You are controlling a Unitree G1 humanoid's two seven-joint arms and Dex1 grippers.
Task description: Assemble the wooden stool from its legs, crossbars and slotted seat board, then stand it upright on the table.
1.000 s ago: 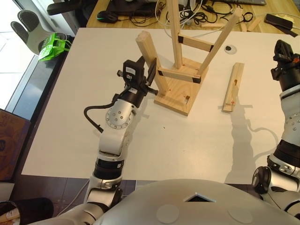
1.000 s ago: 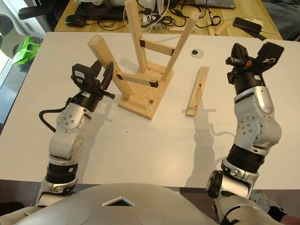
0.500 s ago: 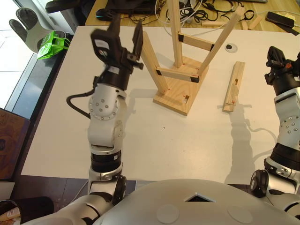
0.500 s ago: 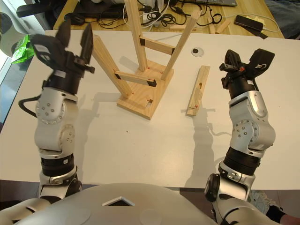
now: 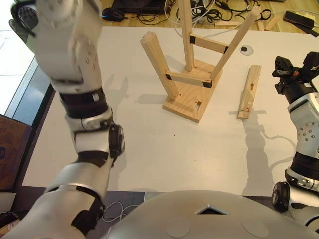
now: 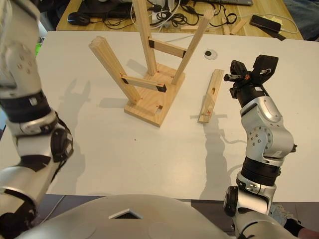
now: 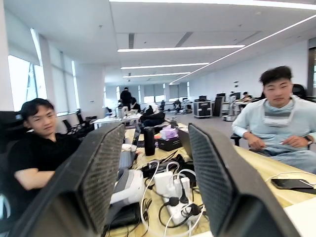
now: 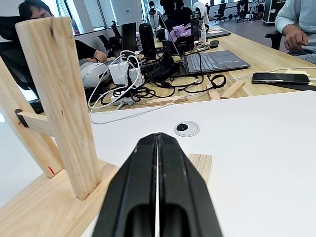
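Step in hand: fourth leg.
Stool (image 6: 144, 83) inverted mid-table, three legs seated.
Loose leg (image 6: 210, 96) flat, just right of seat board (image 6: 149, 112).
Your right gripper (image 8: 158, 143) near it, seemingly closed, empty.
Left gripper (image 7: 155, 136) held high, fingers apart.
Next: open right, grasp leg, seat it in free slot.

The pale bare-wood stool frame (image 5: 187, 100) and loose pale wooden leg (image 5: 248, 92) look smooth and matt, as does the white desk (image 5: 164, 154).
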